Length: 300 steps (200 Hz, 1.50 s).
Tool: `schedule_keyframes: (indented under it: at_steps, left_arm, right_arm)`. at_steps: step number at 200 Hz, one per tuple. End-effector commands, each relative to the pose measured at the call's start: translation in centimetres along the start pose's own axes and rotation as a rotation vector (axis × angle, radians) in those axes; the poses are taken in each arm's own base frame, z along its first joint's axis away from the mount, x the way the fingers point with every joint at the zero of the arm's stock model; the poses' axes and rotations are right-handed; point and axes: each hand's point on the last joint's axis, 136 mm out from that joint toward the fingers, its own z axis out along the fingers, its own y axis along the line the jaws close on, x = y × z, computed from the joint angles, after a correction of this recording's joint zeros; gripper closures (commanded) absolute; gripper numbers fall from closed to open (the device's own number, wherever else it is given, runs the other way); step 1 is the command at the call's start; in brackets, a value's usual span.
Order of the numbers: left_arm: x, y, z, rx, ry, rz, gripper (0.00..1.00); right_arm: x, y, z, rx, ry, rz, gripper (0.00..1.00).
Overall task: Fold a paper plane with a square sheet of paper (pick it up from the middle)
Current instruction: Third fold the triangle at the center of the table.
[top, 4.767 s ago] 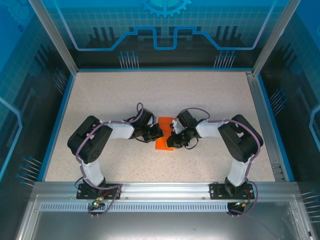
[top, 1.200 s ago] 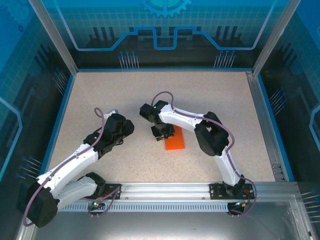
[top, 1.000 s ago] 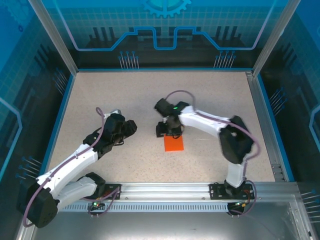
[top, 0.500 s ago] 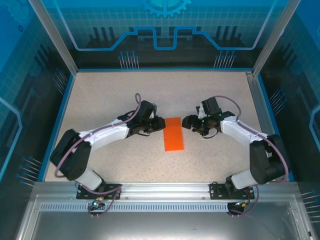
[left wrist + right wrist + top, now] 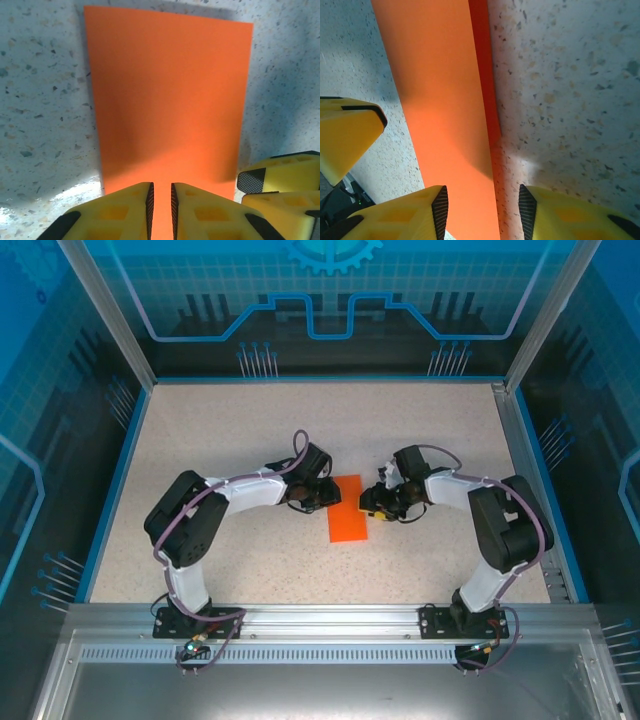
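Item: square sheet of paper, folded, flat on tabletop. At its edges: left hand nearly closed, grip uncertain; right hand parted astride layered edge. Advised: pinch both layers squarely, without sliding.

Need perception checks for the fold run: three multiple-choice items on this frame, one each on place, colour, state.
1. Where is the square sheet of paper? A) between the left tool and the right tool B) against the far wall C) on the near rail
2. Its colour? A) blue B) orange C) white
3. The right tool's jaws? A) apart B) clamped shut C) gripping a pen

1 A: it lies flat with one tool at each long edge.
2 B: bright orange in every view.
3 A: the wrist view shows a wide gap.
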Motion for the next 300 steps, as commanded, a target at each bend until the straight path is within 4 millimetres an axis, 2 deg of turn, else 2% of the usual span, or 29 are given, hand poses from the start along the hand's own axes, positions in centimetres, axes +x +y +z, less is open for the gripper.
schedule_keyframes:
  at_steps: [1,11,18,51,80,105,136,179,231,249,300]
  left_arm:
    - [0.0,-0.1,0.5,-0.014,0.018,-0.001,0.81]
    - [0.1,0.1,0.7,-0.019,0.021,-0.005,0.81]
    - [0.1,0.2,0.7,-0.020,0.022,-0.007,0.81]
    - [0.3,0.5,0.8,-0.024,0.024,-0.006,0.81]
    - [0.2,0.2,0.2,-0.003,0.006,0.009,0.80]
    - [0.5,0.1,-0.7,0.018,-0.016,0.047,0.79]
    - [1.3,-0.3,-2.7,0.052,-0.058,0.162,0.72]
    - [4.7,-1.2,-4.3,-0.036,-0.079,0.466,0.55]
    - [8.6,-2.1,-3.0,-0.188,-0.051,0.781,0.41]
    - [9.0,-2.5,-2.5,-0.221,-0.063,0.822,0.37]
    - [8.9,-3.0,-1.3,-0.340,-0.117,0.946,0.35]
  right_arm:
    - [-0.5,0.6,0.4,-0.043,0.019,-0.030,0.57]
    - [-0.4,0.4,0.6,-0.043,0.030,-0.024,0.58]
    - [-1.3,1.3,0.5,-0.062,0.017,-0.041,0.58]
    - [-1.5,1.7,1.0,-0.097,0.037,-0.042,0.62]
    - [-1.8,1.7,1.3,-0.095,0.040,-0.046,0.66]
    - [-2.2,1.5,1.6,-0.091,0.046,-0.045,0.73]
    - [-2.1,1.7,1.6,-0.102,0.047,-0.040,0.82]
    - [-2.0,2.5,1.2,-0.138,0.040,-0.029,0.89]
    - [-1.9,3.1,0.8,-0.159,0.047,-0.004,0.92]
    - [-1.9,3.3,0.6,-0.166,0.049,0.005,0.92]
    - [-1.8,3.4,0.8,-0.180,0.074,0.014,0.92]
